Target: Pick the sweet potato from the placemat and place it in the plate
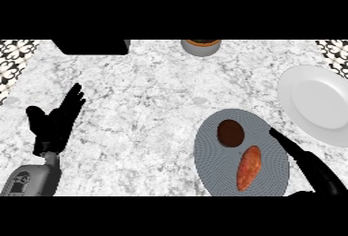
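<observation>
Right hand (314,169) fingers straight, apart – just beside sweet potato (249,168) on placemat (211,152); left hand (54,120) open.

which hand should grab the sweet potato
Right. The right hand is already over the placemat's right edge, its straight fingers pointing past the sweet potato, with the plate on its side. The left hand rests open far across the counter.

Placemat (211,179): near right.
Sweet potato (249,168): on placemat, near side.
Plate (319,103): right of placemat, farther.
</observation>
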